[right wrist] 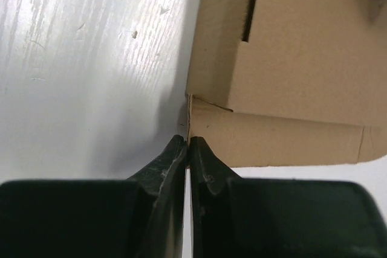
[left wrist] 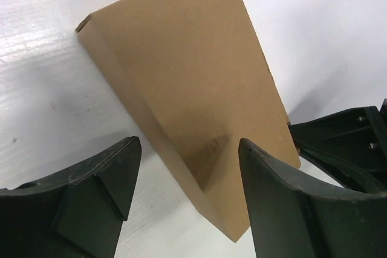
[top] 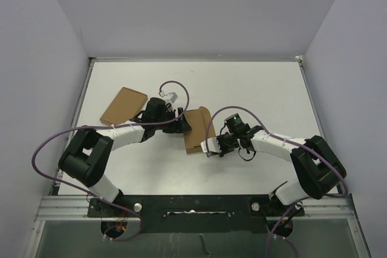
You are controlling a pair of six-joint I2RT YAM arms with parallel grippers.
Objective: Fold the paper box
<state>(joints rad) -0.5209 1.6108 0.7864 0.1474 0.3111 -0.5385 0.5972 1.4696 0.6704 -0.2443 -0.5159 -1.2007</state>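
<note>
**Top view:** a white table (top: 254, 89) enclosed on three sides by pale grey panels (top: 193, 10). The paper box (top: 196, 130) lies near the table's centre, between the two arms, and a flat cardboard rectangle (top: 124, 105) lies to its left.

**Left wrist view:** the left gripper (left wrist: 188, 149) stands open, one finger beside the box's long side and the other over its top, gripping nothing.

**Right wrist view:** the right gripper (right wrist: 187, 143) is closed tight, pinching a thin flap edge at the box's corner. The glossy tabletop is finely scratched.

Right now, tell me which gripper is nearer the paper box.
Right. The right gripper pinches a corner of the paper box; the left gripper hangs open at its left side, contact unclear.
</note>
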